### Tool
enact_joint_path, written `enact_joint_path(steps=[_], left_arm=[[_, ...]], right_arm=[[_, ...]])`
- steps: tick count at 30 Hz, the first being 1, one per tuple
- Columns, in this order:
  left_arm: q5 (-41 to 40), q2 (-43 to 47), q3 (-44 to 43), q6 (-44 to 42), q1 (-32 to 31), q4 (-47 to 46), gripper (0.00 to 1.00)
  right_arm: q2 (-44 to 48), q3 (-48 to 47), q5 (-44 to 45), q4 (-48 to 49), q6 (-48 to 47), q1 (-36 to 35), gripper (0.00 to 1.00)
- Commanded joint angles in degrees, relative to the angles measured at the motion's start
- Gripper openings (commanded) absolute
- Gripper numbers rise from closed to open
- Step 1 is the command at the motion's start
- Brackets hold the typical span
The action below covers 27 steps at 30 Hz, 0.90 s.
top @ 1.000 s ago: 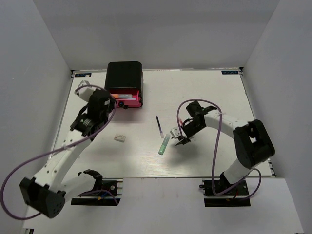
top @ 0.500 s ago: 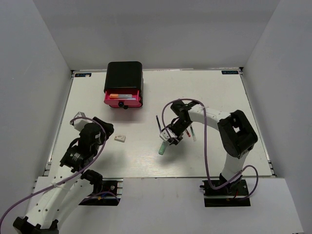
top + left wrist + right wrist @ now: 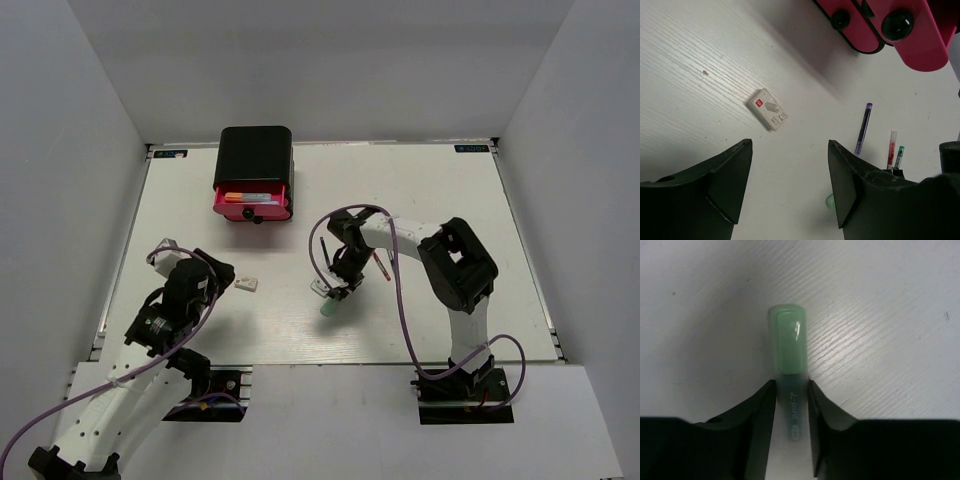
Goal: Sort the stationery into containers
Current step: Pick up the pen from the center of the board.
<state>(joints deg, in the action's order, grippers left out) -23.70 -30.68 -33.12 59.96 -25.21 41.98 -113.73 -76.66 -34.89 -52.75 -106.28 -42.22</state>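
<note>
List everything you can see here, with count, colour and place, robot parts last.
cabinet: one, black, far edge, left of centre, a pink drawer pulled open
orange-capped marker: one, inside that drawer
small box of staples: one, white, near-left table
mint green marker: one, mid-table
dark blue pen, red pen, green pen: one each, lying near that marker
left gripper: one, black, open, near the box of staples
right gripper: one, black, shut on the mint green marker

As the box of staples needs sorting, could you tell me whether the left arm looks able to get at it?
Probably yes. The left gripper is open and aimed at the box of staples, which lies flat just ahead of its fingers with only bare table between; nothing stands in the way.
</note>
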Motion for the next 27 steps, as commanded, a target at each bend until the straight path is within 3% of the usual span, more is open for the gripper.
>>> enact_joint_path(steps=[1, 2, 3, 5, 7, 9, 10, 12, 13, 17, 22, 27], left_arm=[[1.64, 0.35, 0.69, 0.42, 0.25, -0.58, 0.72], [1.64, 0.35, 0.69, 0.42, 0.25, -1.1, 0.72], [1.64, 0.35, 1.21, 0.42, 0.25, -1.72, 0.72], [2.35, 0.35, 1.83, 0.42, 0.25, -2.68, 0.73], [3.4, 0.35, 2.54, 0.94, 0.25, -3.74, 0.73], [4.1, 0.35, 4.11, 0.94, 0.25, -5.23, 0.73], [4.71, 0.35, 4.12, 1.47, 0.25, -6.37, 0.73], [5.24, 0.35, 5.43, 1.47, 0.25, -7.6, 0.73], [5.25, 0.35, 5.44, 1.47, 0.25, -8.66, 0.73], [5.25, -1.05, 5.44, 1.47, 0.25, -10.34, 0.73], [5.25, -3.25, 5.44, 1.47, 0.25, -11.47, 0.73], [5.77, -2.55, 5.96, 2.08, 0.25, -11.48, 0.73]], right_arm=[[-2.11, -1.21, 4.3, -3.58, 0.45, -0.85, 0.31], [-2.19, -1.29, 4.48, -4.02, 0.81, -0.85, 0.19], [-2.02, -1.3, 4.05, -5.16, 1.59, -0.5, 0.14], [0.17, -0.86, 3.35, -5.34, 2.91, -0.41, 0.06], [4.45, -1.12, -0.24, -3.86, 10.44, 0.12, 0.0], [6.76, -1.91, -3.58, -1.67, 15.11, 0.29, 0.0], [9.38, -3.04, -4.73, 1.65, 25.49, 0.21, 0.0], [13.69, -5.85, -6.85, 8.43, 36.77, 0.12, 0.0], [14.41, -6.48, -6.68, 17.33, 44.5, -0.06, 0.0], [15.91, -10.08, 0.5, 32.17, 59.92, 0.12, 0.0], [8.72, -20.18, 6.32, 42.62, 68.74, -0.06, 0.0], [0.91, -31.23, 5.36, 49.84, 75.85, -0.41, 0.0]])
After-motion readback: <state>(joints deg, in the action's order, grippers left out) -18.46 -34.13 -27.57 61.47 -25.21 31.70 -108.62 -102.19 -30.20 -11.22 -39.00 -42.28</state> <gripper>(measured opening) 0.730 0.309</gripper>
